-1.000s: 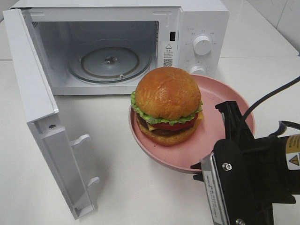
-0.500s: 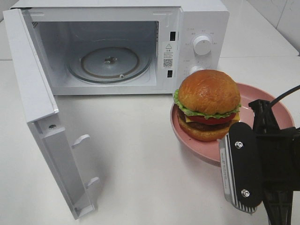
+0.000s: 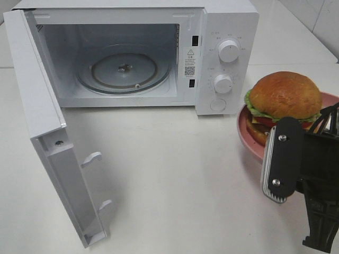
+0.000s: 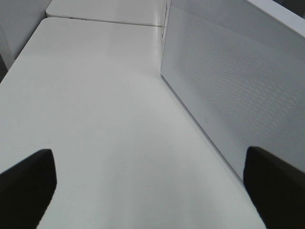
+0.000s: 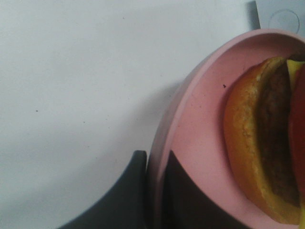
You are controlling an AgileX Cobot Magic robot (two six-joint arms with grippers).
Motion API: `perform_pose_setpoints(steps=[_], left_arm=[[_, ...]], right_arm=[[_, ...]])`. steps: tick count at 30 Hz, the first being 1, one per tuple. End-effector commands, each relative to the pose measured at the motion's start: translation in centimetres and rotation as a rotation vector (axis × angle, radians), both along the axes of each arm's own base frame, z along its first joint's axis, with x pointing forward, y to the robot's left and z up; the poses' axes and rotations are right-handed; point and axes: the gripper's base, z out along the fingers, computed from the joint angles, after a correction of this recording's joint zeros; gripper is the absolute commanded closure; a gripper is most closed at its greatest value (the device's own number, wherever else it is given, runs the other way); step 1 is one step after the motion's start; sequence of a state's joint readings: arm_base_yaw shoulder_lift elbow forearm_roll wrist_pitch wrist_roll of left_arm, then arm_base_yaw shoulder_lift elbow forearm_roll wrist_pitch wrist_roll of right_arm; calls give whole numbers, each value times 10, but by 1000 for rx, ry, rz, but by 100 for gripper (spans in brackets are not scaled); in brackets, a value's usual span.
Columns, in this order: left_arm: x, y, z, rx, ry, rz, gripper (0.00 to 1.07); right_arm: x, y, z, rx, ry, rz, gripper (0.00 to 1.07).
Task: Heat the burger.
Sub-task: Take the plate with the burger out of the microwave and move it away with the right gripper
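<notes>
Exterior high shows the right gripper [image 3: 296, 159], clamped on the plate [image 3: 249, 138], dragged the burger [image 3: 283, 98] away from the microwave [image 3: 132, 53], so heating's further off; the left gripper's jaws are apart.

Burger [image 3: 284, 95] on plate [image 3: 248, 137], right of microwave [image 3: 225, 21].

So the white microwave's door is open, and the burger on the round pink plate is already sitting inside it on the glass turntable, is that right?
Not quite. The white microwave's door is open, but the burger on the round pink plate is outside, held above the table to the right of the oven, with the right end effector clamping the plate's rim. The glass turntable is bare, as the exterior high view shows.
</notes>
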State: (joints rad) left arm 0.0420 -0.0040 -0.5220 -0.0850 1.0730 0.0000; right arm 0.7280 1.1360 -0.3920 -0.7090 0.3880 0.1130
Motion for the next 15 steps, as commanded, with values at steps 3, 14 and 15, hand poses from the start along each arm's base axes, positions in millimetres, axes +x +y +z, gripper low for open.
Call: perform_pose_setpoints(steps=[3, 14, 15], left_arm=[[-2, 0, -1, 1, -15, 1, 7], [-2, 0, -1, 1, -15, 1, 7], [-2, 0, -1, 1, -15, 1, 7]], right_arm=[[4, -4, 8, 29, -59, -88, 107], [6, -23, 10, 75, -103, -482, 107], [6, -23, 10, 75, -103, -482, 107]])
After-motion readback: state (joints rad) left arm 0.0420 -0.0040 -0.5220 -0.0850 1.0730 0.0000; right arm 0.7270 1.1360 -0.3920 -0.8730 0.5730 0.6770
